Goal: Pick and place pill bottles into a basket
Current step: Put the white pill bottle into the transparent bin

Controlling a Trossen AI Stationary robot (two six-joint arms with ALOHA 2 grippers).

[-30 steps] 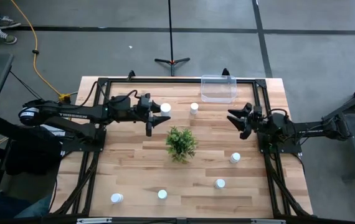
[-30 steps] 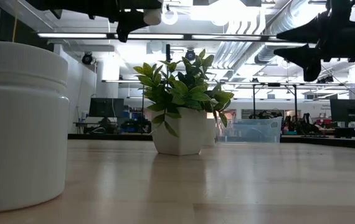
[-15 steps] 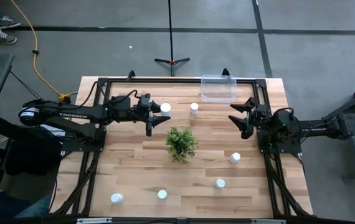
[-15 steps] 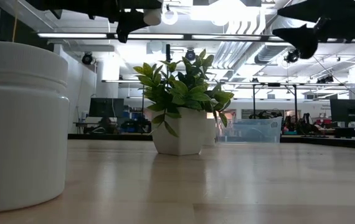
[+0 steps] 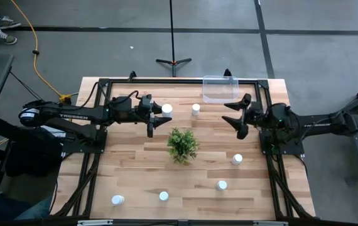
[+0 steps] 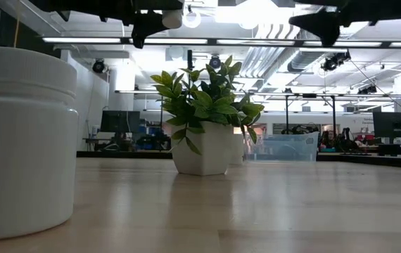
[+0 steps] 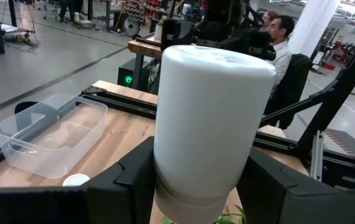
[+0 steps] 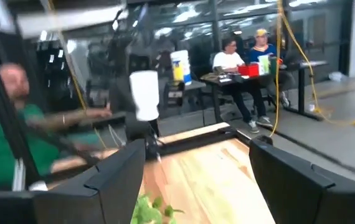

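My left gripper (image 5: 158,117) is shut on a white pill bottle (image 5: 166,109), high over the table's far left part; the bottle fills the left wrist view (image 7: 212,118). My right gripper (image 5: 233,117) is open and empty, in the air near the far right, just in front of the clear basket (image 5: 220,89). One pill bottle (image 5: 195,110) stands between the two grippers. Another (image 5: 237,159) stands at the right. Three more (image 5: 222,185), (image 5: 163,196), (image 5: 117,200) stand near the front edge. My left gripper pinches the bottle between its two fingers (image 7: 134,180), on the bottle's lower part. The fingers come level from the table's left. The bottle stands upright across them, lifted clear of the table.
A green potted plant (image 5: 183,143) stands mid-table, between the grippers and the front bottles. The black frame rails (image 5: 264,150) run along the table's sides. In the low view a bottle (image 6: 24,140) stands close at the left. People sit beyond the table (image 8: 230,62).
My right gripper has gone up and toward the table's left and far side, turning toward the left arm; it stays open. My left gripper and its bottle have kept still.
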